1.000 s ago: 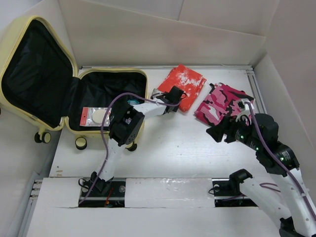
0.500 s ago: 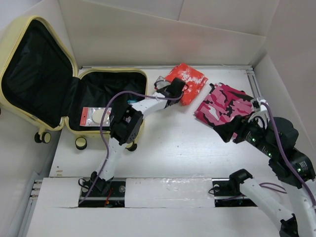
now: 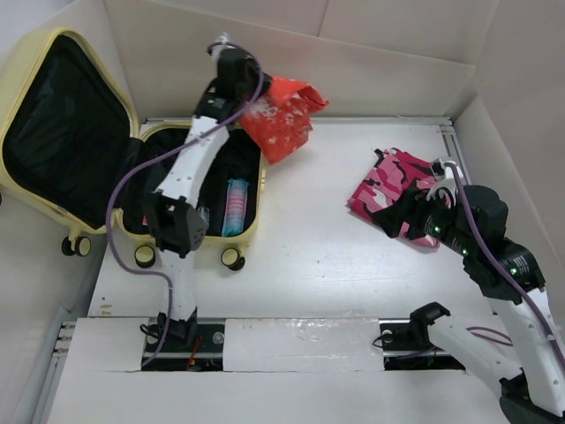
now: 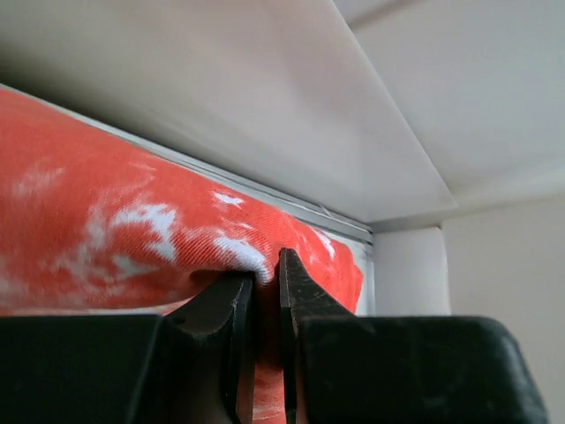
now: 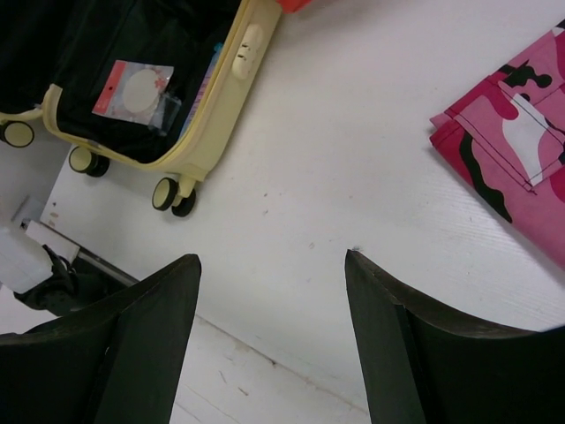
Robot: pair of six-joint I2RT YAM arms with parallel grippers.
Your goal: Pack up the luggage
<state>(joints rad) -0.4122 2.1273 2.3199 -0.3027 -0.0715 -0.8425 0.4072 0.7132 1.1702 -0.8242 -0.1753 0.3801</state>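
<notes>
The luggage is a pale yellow suitcase lying open at the left, with its black-lined lid leaning outward. My left gripper is raised high over the case's back right corner. It is shut on a red-and-white cloth that hangs from it in the air. The left wrist view shows this gripper pinching a fold of the red cloth. My right gripper is open and holds nothing. It hovers over bare table just beside the folded pink camouflage cloth.
Inside the case lie a clear packet with a round pad and a bluish roll. The case's caster wheels face the front. White walls enclose the table at the back and sides. A rail runs along the near edge.
My left gripper shut on the red cloth, then lifted it off the table, up and left toward the suitcase. The right arm stayed near the pink cloth, still open.
</notes>
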